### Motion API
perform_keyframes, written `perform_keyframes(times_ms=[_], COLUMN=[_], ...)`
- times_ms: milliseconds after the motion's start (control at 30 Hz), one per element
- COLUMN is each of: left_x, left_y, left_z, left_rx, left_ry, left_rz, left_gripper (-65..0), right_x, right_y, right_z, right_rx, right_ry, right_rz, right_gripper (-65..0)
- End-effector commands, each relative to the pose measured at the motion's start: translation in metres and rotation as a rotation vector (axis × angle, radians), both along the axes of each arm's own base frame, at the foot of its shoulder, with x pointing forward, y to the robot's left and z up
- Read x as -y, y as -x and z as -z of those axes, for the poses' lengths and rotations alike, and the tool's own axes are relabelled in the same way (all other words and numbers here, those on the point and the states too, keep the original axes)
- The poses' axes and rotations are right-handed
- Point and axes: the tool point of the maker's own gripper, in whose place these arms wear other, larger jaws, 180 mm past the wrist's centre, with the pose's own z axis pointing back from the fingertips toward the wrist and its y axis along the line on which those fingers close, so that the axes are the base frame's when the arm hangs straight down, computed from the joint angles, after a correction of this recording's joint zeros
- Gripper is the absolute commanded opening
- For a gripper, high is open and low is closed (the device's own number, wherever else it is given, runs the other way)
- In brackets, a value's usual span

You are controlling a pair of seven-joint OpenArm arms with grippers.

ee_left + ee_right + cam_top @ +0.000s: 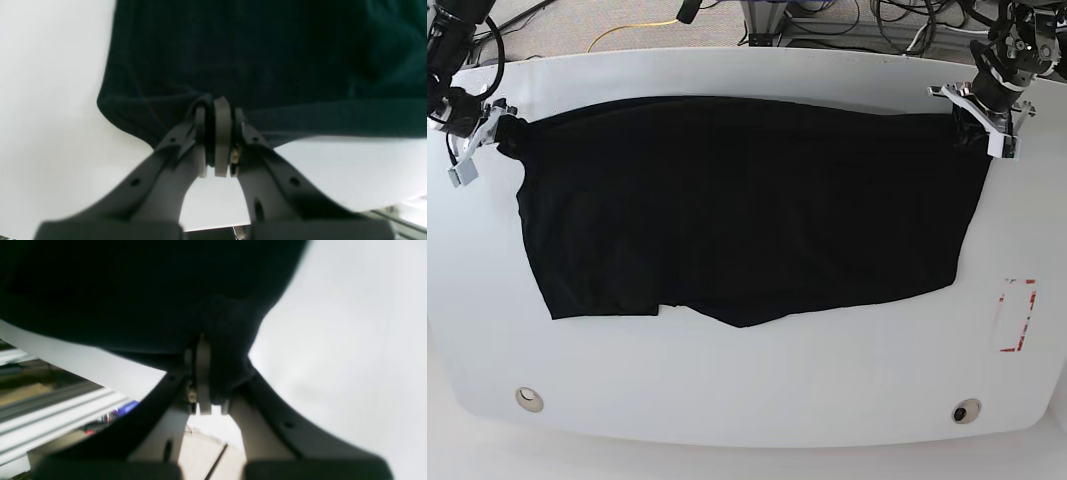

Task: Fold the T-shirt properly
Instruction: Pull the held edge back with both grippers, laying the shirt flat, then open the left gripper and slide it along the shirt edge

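left hand (218,140) – right hand (206,386), pinching T-shirt (737,210) corners

1. The black T-shirt (737,205) is covering most of the white table's (757,385) middle, stretching almost from one side to the other.
2. The left gripper (975,120) and right gripper (499,128) are clamping the shirt's two far corners, blocking those spots.
3. A wide bare strip is lying open along the near edge, broken only by two small round holes (527,399) and a red-marked label (1015,315).
4. Cables (867,20) are crowding the floor beyond the far edge.
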Motion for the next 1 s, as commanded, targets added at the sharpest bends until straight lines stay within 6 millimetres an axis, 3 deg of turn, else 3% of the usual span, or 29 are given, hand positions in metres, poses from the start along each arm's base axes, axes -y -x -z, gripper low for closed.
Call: perform_keyframes(times_ms=[0, 100, 233, 433, 533, 700, 967], left_x=[-0.005, -0.007, -0.007, -0.011, -0.003, -0.006, -0.003], left_y=[-0.003, -0.011, -0.041, -0.073, -0.089, -0.109, -0.134], left_z=[-0.008, -0.013, -0.031, -0.058, -0.062, -0.074, -0.078], left_rx=[0.025, 0.045, 0.133, 0.225, 0.222, 0.207, 0.174], left_ry=[-0.022, -0.029, -0.034, -0.066, -0.069, -0.094, -0.114], left_rz=[-0.001, 0.002, 0.003, 0.032, 0.067, 0.077, 0.139], left_gripper=[-64.4, -64.4, -64.2, -64.0, -64.0, -64.0, -63.9], right_x=[0.013, 0.012, 0.010, 0.009, 0.005, 0.005, 0.001], right_y=[0.001, -0.001, -0.016, -0.019, -0.024, -0.021, -0.017], right_z=[-0.010, -0.010, -0.017, -0.011, -0.006, 0.003, 0.021], right_rx=[0.011, 0.017, 0.056, 0.051, 0.055, 0.029, 0.002], right_ry=[0.045, 0.042, 0.037, 0.050, 0.048, 0.070, 0.028], right_rz=[0.000, 0.001, 0.001, 0.020, 0.030, 0.043, 0.084], right_gripper=[-65.0, -65.0, -65.0, -65.0, -65.0, -65.0, -65.0])
